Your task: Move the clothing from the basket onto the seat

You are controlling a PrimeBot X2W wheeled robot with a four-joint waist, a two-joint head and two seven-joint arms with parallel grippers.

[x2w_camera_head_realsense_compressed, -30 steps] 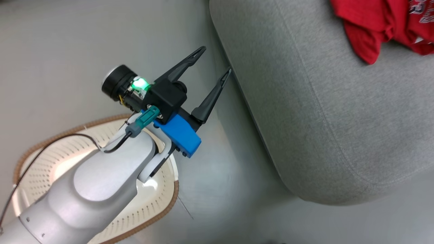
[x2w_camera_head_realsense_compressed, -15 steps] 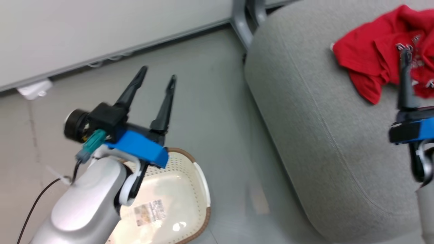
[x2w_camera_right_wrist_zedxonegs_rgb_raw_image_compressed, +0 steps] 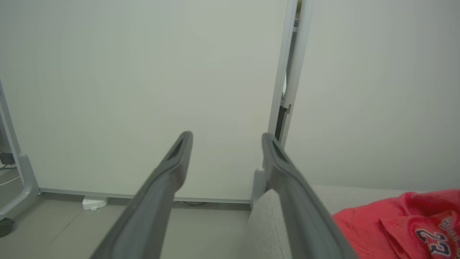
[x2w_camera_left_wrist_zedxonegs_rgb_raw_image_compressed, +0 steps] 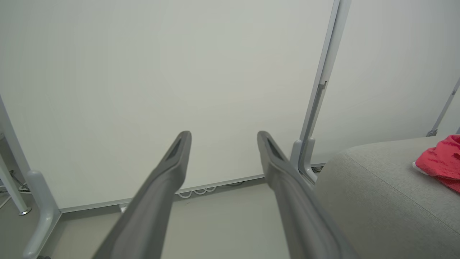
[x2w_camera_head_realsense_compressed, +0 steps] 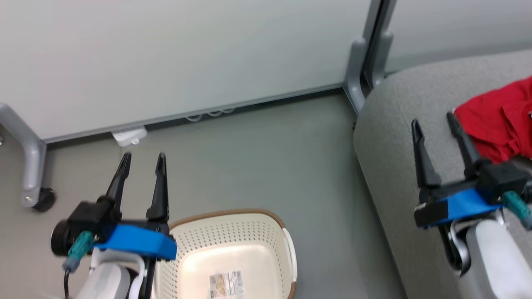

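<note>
Left tool (x2w_camera_head_realsense_compressed: pixel 143 157), two long dark fingers on a blue mount: spread, holding nothing, pointing out over the floor past the basket's far rim. Right tool (x2w_camera_head_realsense_compressed: pixel 433 120), same build: spread and empty too, over the seat's near edge, tips just beside the cloth and apparently not touching it.

Bright red basketball clothing with white trim (x2w_camera_head_realsense_compressed: pixel 498 124) lies crumpled on the big grey fabric seat (x2w_camera_head_realsense_compressed: pixel 424 87); right wrist view shows a "23" print. Can't tell whether that heap is one garment or two.

Cream perforated plastic basket with brown woven rim (x2w_camera_head_realsense_compressed: pixel 224 212) sits on the grey floor (x2w_camera_head_realsense_compressed: pixel 270 158) between the arms, well apart from the seat. What shows of its inside holds just a paper sticker (x2w_camera_head_realsense_compressed: pixel 226 284); its near part is cut off. Behind: white partition panel (x2w_camera_head_realsense_compressed: pixel 187 54) and grey post (x2w_camera_head_realsense_compressed: pixel 357 62).

Read: clothing still on the seat, arms moving. Next: look down and confirm the basket's hidden part is bare. If red remains, left tool drops in and pinches.
</note>
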